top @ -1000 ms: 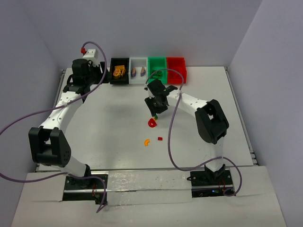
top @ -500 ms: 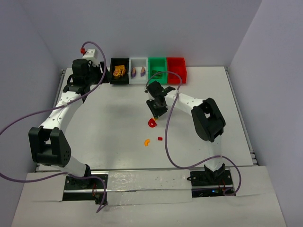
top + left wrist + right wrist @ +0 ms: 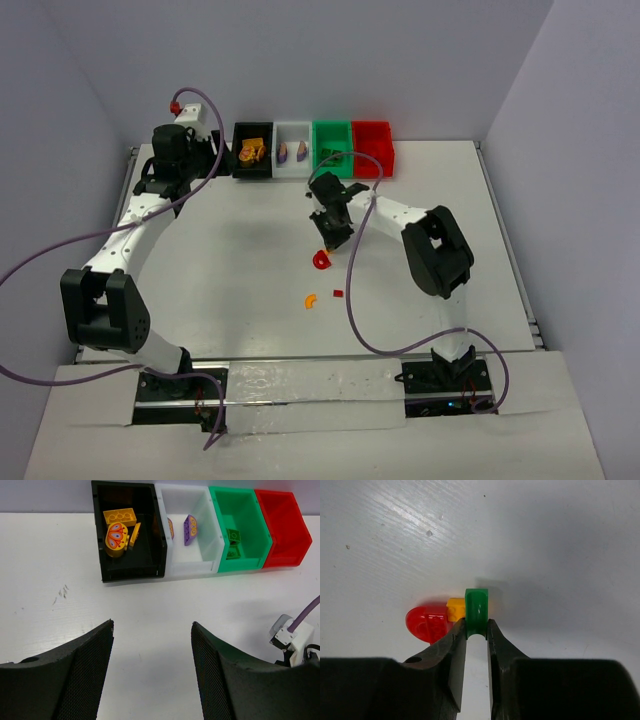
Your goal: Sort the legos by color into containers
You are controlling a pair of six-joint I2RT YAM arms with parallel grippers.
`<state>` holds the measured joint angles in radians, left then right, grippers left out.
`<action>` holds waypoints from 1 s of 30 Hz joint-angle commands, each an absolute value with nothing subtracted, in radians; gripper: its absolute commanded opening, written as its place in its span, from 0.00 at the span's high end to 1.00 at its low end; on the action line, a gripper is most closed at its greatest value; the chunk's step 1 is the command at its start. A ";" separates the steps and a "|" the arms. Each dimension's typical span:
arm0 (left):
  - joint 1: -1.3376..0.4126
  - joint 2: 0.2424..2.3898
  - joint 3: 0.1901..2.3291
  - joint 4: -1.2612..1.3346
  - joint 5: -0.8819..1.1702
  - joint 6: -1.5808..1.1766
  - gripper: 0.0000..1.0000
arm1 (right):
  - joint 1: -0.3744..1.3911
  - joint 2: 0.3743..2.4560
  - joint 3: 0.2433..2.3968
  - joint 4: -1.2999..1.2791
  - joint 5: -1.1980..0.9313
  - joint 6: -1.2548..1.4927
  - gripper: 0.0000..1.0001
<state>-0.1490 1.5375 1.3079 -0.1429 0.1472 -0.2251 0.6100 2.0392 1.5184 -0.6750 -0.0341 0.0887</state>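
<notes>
Close up, the right gripper (image 3: 476, 630) pinches a green brick (image 3: 476, 607) — its long side runs straight ahead, in line with the fingers — touching a yellow brick (image 3: 455, 609) beside a red rounded piece (image 3: 426, 622). Farther off, the left gripper (image 3: 152, 635) gapes wide before the black bin (image 3: 134, 573), white bin (image 3: 192, 569), green bin (image 3: 245, 565) and red bin (image 3: 285, 560).

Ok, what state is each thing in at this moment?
Left pincer: open, empty.
Right pincer: shut on green piece.
Black bin: holds orange-yellow pieces.
White bin: holds purple pieces.
Green bin: holds green bricks.
Red bin: empty.
Orange curve, small red brick: loose on table.
</notes>
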 commanded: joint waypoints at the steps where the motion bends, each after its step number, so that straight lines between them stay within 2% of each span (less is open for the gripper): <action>1: -0.145 1.544 1.344 -0.141 0.195 -0.235 0.30 | 0.591 2.025 1.566 -0.688 -0.072 0.084 1.00; 7: -0.120 1.523 1.337 -0.212 0.339 -0.243 0.18 | 0.541 1.863 1.613 -0.639 -0.117 0.102 1.00; 10: -0.120 1.490 1.283 -0.205 0.458 -0.300 0.17 | 0.532 1.795 1.634 -0.589 -0.114 0.132 1.00; 14: -0.121 1.434 1.176 -0.139 0.626 -0.447 0.23 | 0.552 1.701 1.626 -0.494 -0.064 0.227 1.00; 18: -0.134 1.418 1.116 -0.057 0.703 -0.588 0.24 | 0.586 1.662 1.626 -0.424 -0.040 0.276 1.00; 30: -0.287 1.481 1.180 -0.072 0.788 -0.551 0.37 | 0.729 1.655 1.651 -0.410 0.033 0.199 1.00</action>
